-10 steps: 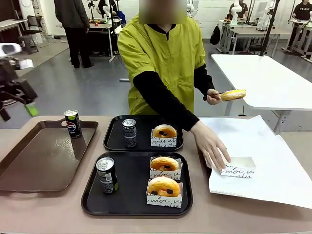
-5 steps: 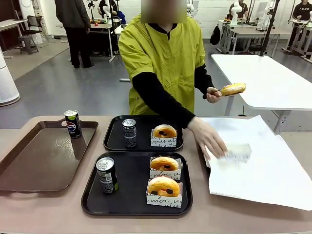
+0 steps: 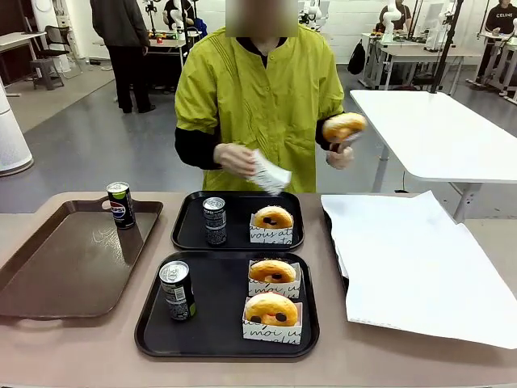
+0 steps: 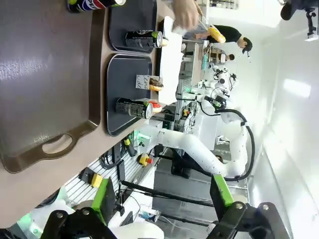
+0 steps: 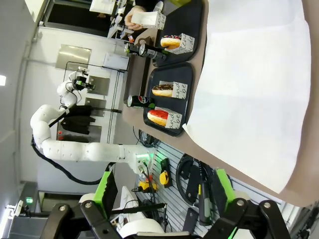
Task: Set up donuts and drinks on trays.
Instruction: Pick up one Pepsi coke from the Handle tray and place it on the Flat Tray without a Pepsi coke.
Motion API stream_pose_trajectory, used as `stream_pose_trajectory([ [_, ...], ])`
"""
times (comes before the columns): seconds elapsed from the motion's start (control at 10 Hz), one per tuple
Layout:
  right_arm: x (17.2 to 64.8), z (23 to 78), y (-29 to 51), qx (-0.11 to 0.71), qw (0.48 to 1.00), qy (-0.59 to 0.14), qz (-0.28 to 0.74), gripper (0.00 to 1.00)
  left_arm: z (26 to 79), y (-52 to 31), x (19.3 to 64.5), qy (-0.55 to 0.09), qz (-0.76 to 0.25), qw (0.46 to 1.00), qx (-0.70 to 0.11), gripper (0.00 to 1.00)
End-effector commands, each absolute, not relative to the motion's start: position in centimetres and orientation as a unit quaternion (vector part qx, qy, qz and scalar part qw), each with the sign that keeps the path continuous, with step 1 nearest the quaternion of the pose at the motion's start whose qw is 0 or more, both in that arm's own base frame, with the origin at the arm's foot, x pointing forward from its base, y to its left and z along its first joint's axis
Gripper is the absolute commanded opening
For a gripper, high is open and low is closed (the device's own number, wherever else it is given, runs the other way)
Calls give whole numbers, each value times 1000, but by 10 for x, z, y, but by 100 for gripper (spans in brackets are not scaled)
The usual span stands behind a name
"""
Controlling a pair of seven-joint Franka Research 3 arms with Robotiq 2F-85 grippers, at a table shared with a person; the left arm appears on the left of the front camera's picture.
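Across the table (image 3: 97, 356) the person had both hands up at chest height: one hand (image 3: 234, 159) held an empty white paper sleeve (image 3: 269, 173), the other hand (image 3: 341, 153) held a bare yellow-glazed donut (image 3: 343, 126) on what looked like tongs, hard to tell. On the table sat two black trays, one behind the other. The far black tray (image 3: 190, 230) carried a dark drink can (image 3: 214, 221) on its left and one sleeved donut (image 3: 272, 220) on its right. The near black tray (image 3: 218, 311) had a can (image 3: 177, 290) at its left side and two sleeved donuts on its right, one (image 3: 273, 273) behind the other (image 3: 271, 311), all dark-spotted and golden. Left of those lay a bigger brown tray (image 3: 65, 267) with a Pepsi can (image 3: 120, 204) standing at its far right corner. To the right, a sheet of white paper (image 3: 420, 267) covered another tray. The left gripper (image 4: 162, 199) showed in its own wrist view with jaws apart and nothing between them, well clear of the table. Same deal for the right gripper (image 5: 167, 186) in its wrist view, jaws spread and holding nothing.
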State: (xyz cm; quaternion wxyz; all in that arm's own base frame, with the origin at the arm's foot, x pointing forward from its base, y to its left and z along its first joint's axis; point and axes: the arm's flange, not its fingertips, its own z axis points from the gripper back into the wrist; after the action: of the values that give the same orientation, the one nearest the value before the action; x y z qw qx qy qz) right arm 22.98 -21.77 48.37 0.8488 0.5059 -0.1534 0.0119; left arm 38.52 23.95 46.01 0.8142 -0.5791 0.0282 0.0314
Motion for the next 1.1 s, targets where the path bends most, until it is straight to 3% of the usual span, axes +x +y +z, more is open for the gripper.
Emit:
stream_pose_trajectory([
  [0.0, 230, 484, -216, 510, 845, -158, 15, 100, 444, 250, 381, -6, 38, 814, -580, 100],
  [0.4, 230, 484, -216, 510, 845, -158, 15, 100, 448, 251, 363, -105, 15, 831, -547, 100],
  [1.0, 230, 484, -216, 510, 845, -158, 15, 100, 454, 257, 367, -85, 7, 833, -546, 100],
])
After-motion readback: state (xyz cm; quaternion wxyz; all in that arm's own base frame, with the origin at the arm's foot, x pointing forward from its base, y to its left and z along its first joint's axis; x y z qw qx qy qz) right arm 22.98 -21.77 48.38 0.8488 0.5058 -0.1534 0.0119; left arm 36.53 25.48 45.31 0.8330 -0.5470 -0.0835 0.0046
